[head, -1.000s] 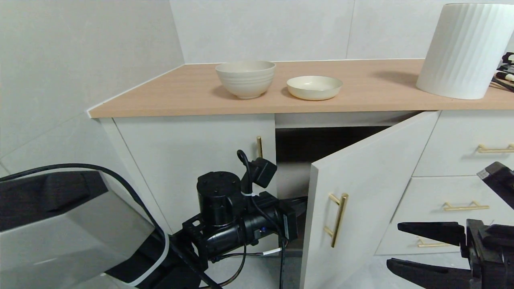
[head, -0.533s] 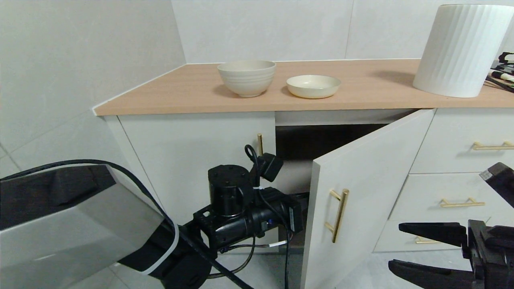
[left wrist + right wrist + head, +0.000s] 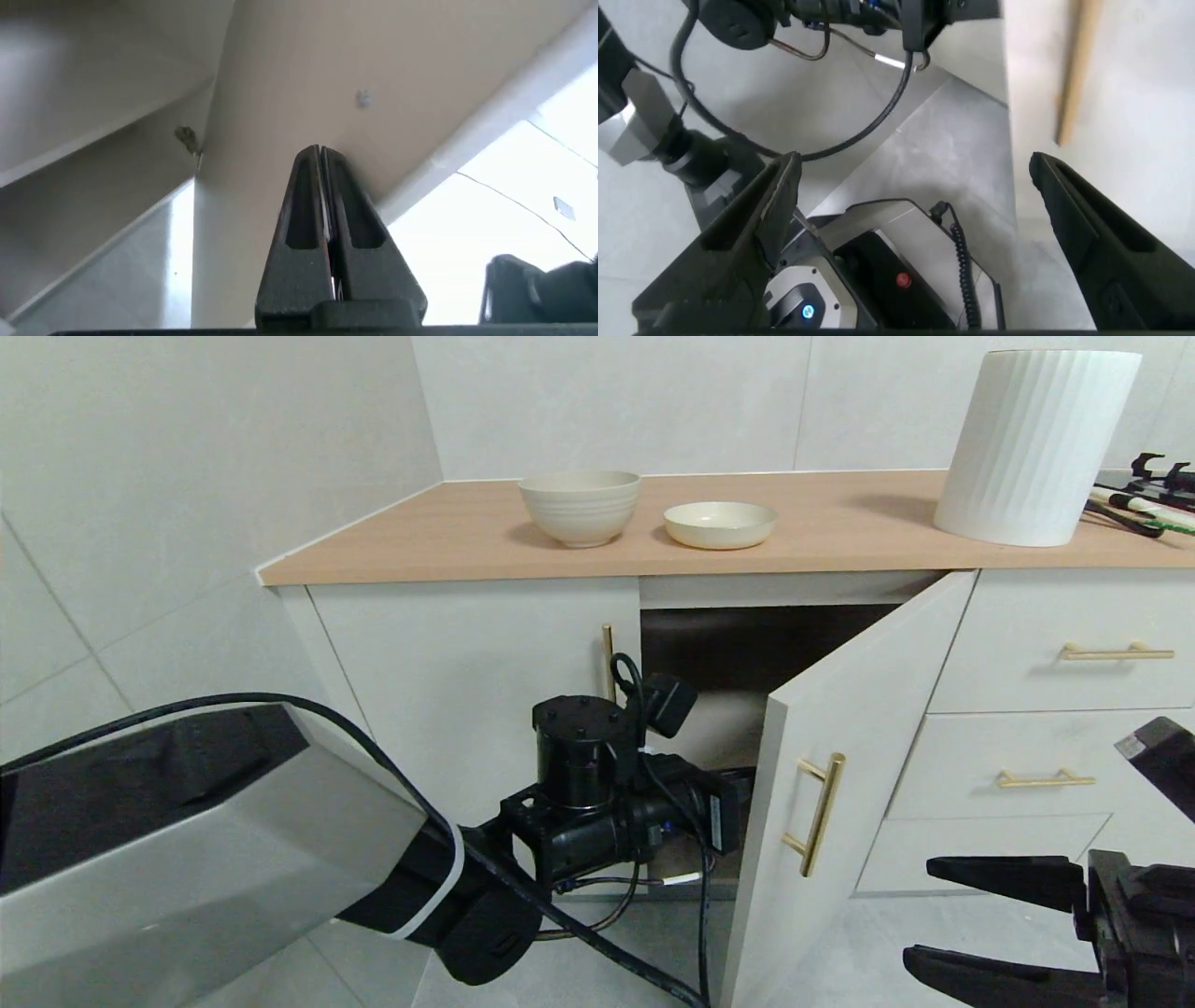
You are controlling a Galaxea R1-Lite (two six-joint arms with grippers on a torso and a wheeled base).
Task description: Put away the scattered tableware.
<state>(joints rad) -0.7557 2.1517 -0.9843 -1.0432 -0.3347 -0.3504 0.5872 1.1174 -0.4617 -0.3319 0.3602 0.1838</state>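
Note:
A cream ribbed bowl (image 3: 579, 507) and a shallow cream dish (image 3: 720, 524) stand side by side on the wooden countertop (image 3: 420, 546). Below them, the white cabinet door (image 3: 859, 728) with a gold handle (image 3: 817, 814) hangs partly open over a dark interior. My left arm (image 3: 607, 803) is in the gap behind that door. In the left wrist view my left gripper (image 3: 320, 154) is shut, with its tips against a pale panel and nothing between them. My right gripper (image 3: 917, 912) (image 3: 915, 177) is open low at the right, in front of the door, and holds nothing.
A tall white ribbed container (image 3: 1034, 446) stands on the counter's right, with some utensils (image 3: 1144, 504) beyond it. Drawers with gold handles (image 3: 1116, 653) fill the right side. A tiled wall closes the left. The floor (image 3: 906, 140) under my right gripper is pale tile.
The whole picture has shifted, so the camera has drawn back. The cabinet door stands wider open than before, and my left arm has moved right with it. My right gripper looks unchanged.

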